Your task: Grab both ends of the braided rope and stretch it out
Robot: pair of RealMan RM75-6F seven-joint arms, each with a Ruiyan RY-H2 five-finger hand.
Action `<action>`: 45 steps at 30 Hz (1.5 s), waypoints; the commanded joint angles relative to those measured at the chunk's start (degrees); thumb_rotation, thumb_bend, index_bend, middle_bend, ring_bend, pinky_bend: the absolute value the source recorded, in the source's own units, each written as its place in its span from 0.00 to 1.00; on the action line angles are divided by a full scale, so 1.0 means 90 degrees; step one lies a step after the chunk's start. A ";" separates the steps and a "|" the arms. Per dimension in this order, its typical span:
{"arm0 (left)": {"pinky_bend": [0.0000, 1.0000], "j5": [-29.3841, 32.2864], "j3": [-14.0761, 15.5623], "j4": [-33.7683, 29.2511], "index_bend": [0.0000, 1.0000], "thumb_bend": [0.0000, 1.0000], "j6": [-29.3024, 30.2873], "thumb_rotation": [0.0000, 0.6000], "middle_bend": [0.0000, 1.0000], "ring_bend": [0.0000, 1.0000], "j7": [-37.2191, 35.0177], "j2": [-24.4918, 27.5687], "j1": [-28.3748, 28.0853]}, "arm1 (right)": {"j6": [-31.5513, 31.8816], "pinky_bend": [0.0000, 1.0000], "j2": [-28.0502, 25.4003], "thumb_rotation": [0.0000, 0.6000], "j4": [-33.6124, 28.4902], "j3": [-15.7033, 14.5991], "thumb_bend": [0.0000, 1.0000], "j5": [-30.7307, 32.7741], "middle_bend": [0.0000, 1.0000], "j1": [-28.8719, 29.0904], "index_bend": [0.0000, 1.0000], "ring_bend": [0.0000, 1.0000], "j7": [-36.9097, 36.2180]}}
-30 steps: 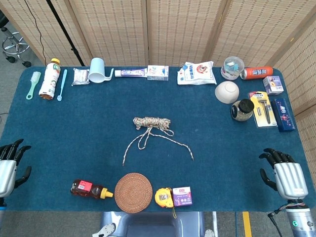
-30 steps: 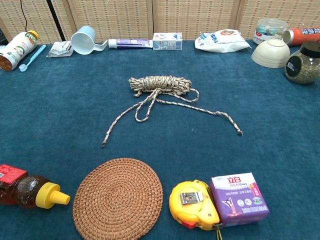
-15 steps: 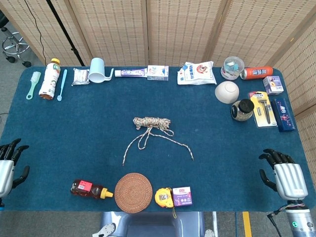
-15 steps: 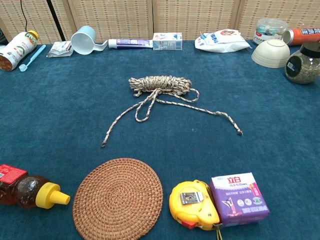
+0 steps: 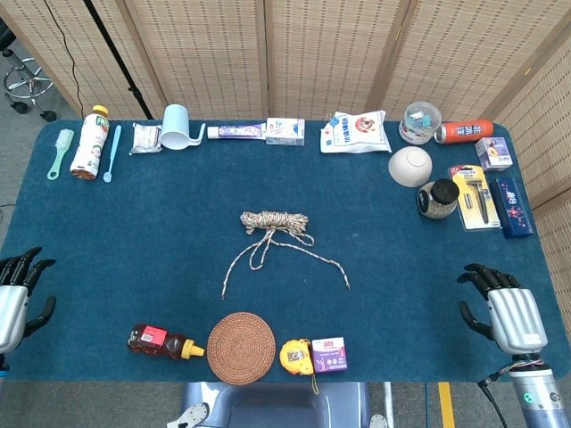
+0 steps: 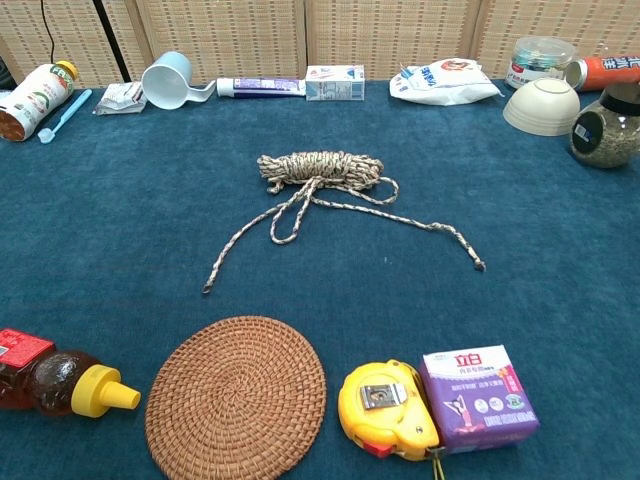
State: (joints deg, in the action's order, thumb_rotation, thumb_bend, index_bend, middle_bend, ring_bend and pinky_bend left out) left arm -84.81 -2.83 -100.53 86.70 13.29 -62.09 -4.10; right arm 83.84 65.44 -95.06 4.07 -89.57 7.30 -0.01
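1. Rope work is not yet begun, as I judge it: the braided rope (image 5: 274,223) lies bundled on the blue table (image 5: 134,232), untouched.
2. My left hand (image 5: 13,294) sits at the table's edge, fingers spread, holding nothing; the rope's left end (image 5: 223,294) is well off to its right.
3. My right hand (image 5: 500,308) is likewise open and empty; the rope's right end (image 5: 346,285) lies well to its left.
4. Both grasps and the stretch remain.
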 commanded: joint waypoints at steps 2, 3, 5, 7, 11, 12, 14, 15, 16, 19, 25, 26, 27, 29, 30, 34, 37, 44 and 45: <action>0.14 -0.0013 -0.0035 -0.0086 0.25 0.36 -0.0052 1.00 0.15 0.16 0.0032 0.0089 -0.0060 | -0.0396 0.33 0.0000 1.00 -0.0143 0.0095 0.42 -0.0114 0.29 0.0364 0.39 0.31 -0.0441; 0.14 -0.0010 -0.0041 -0.0106 0.25 0.36 -0.0072 1.00 0.15 0.16 0.0042 0.0108 -0.0076 | -0.0478 0.33 0.0010 1.00 -0.0159 0.0109 0.42 -0.0119 0.29 0.0432 0.39 0.31 -0.0513; 0.14 -0.0030 -0.0056 -0.0160 0.25 0.36 -0.0123 1.00 0.15 0.16 0.0073 0.0157 -0.0125 | -0.0738 0.33 0.0063 1.00 -0.0204 0.0131 0.42 -0.0152 0.29 0.0635 0.40 0.31 -0.0681; 0.14 -0.0062 -0.0074 -0.0214 0.25 0.36 -0.0157 1.00 0.15 0.16 0.0097 0.0211 -0.0172 | -0.1019 0.33 0.0121 1.00 -0.0246 0.0169 0.42 -0.0118 0.29 0.0840 0.41 0.31 -0.0733; 0.14 -0.0085 -0.0118 -0.0296 0.25 0.36 -0.0173 1.00 0.15 0.16 0.0115 0.0300 -0.0228 | -0.1417 0.33 0.0243 1.00 -0.0326 0.0237 0.32 -0.0045 0.30 0.1150 0.44 0.31 -0.0729; 0.14 -0.0085 -0.0139 -0.0320 0.25 0.36 -0.0177 1.00 0.15 0.16 0.0122 0.0328 -0.0248 | -0.1538 0.33 0.0314 1.00 -0.0340 0.0277 0.29 0.0002 0.30 0.1256 0.44 0.31 -0.0727; 0.14 -0.0063 -0.0161 -0.0356 0.25 0.36 -0.0199 1.00 0.15 0.16 0.0150 0.0364 -0.0274 | -0.1655 0.33 0.0426 1.00 -0.0325 0.0333 0.21 0.0051 0.31 0.1382 0.46 0.31 -0.0673; 0.14 -0.0049 -0.0178 -0.0386 0.25 0.36 -0.0222 1.00 0.15 0.16 0.0178 0.0390 -0.0298 | -0.1745 0.32 0.0532 1.00 -0.0311 0.0377 0.20 0.0092 0.31 0.1478 0.46 0.31 -0.0607; 0.14 -0.0029 -0.0193 -0.0417 0.25 0.36 -0.0250 1.00 0.15 0.16 0.0200 0.0413 -0.0321 | -0.1838 0.29 0.0649 1.00 -0.0287 0.0431 0.17 0.0185 0.31 0.1566 0.47 0.31 -0.0501; 0.14 0.0023 -0.0204 -0.0486 0.25 0.36 -0.0316 1.00 0.15 0.16 0.0250 0.0460 -0.0360 | -0.1995 0.16 0.0870 1.00 -0.0296 0.0512 0.10 0.0438 0.30 0.1709 0.47 0.29 -0.0148; 0.14 0.0152 -0.0218 -0.0532 0.25 0.36 -0.0393 1.00 0.15 0.16 0.0287 0.0517 -0.0394 | -0.2345 0.00 0.1264 1.00 -0.0296 0.0638 0.09 0.1022 0.23 0.1982 0.48 0.18 0.0486; 0.14 0.0191 -0.0227 -0.0528 0.25 0.36 -0.0405 1.00 0.15 0.16 0.0288 0.0524 -0.0399 | -0.2443 0.00 0.1376 1.00 -0.0243 0.0665 0.08 0.1150 0.22 0.2051 0.48 0.17 0.0530; 0.14 0.0217 -0.0232 -0.0523 0.25 0.36 -0.0415 1.00 0.15 0.16 0.0290 0.0525 -0.0406 | -0.2488 0.00 0.1489 1.00 -0.0169 0.0694 0.08 0.1253 0.21 0.2110 0.48 0.17 0.0597; 0.14 0.0248 -0.0238 -0.0518 0.25 0.36 -0.0426 1.00 0.15 0.16 0.0292 0.0522 -0.0416 | -0.2527 0.00 0.1648 1.00 -0.0037 0.0715 0.08 0.1348 0.21 0.2189 0.48 0.16 0.0702; 0.14 0.0256 -0.0239 -0.0518 0.25 0.36 -0.0432 1.00 0.15 0.16 0.0293 0.0521 -0.0421 | -0.2537 0.00 0.1702 1.00 0.0015 0.0718 0.08 0.1372 0.21 0.2213 0.48 0.16 0.0732; 0.14 0.0283 -0.0234 -0.0510 0.25 0.36 -0.0461 1.00 0.15 0.17 0.0296 0.0533 -0.0439 | -0.2626 0.00 0.1982 1.00 0.0305 0.0720 0.08 0.1473 0.20 0.2354 0.46 0.15 0.0850; 0.14 0.0319 -0.0242 -0.0486 0.25 0.36 -0.0452 1.00 0.15 0.17 0.0275 0.0544 -0.0437 | -0.2701 0.00 0.2216 1.00 0.0576 0.0715 0.08 0.1493 0.20 0.2488 0.46 0.15 0.0964; 0.14 0.0385 -0.0235 -0.0420 0.25 0.36 -0.0428 1.00 0.15 0.17 0.0201 0.0594 -0.0411 | -0.2800 0.00 0.2712 1.00 0.1124 0.0766 0.11 0.1606 0.20 0.2739 0.45 0.14 0.1053; 0.14 0.0395 -0.0235 -0.0411 0.25 0.36 -0.0424 1.00 0.15 0.17 0.0191 0.0597 -0.0408 | -0.2803 0.00 0.2758 1.00 0.1173 0.0769 0.13 0.1617 0.20 0.2762 0.45 0.14 0.1062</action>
State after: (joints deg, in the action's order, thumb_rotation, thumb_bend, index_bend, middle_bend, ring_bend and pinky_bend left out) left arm -81.29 -4.96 -104.27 82.86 15.04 -56.73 -7.79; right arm 58.72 89.78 -84.99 10.89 -75.25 31.85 9.35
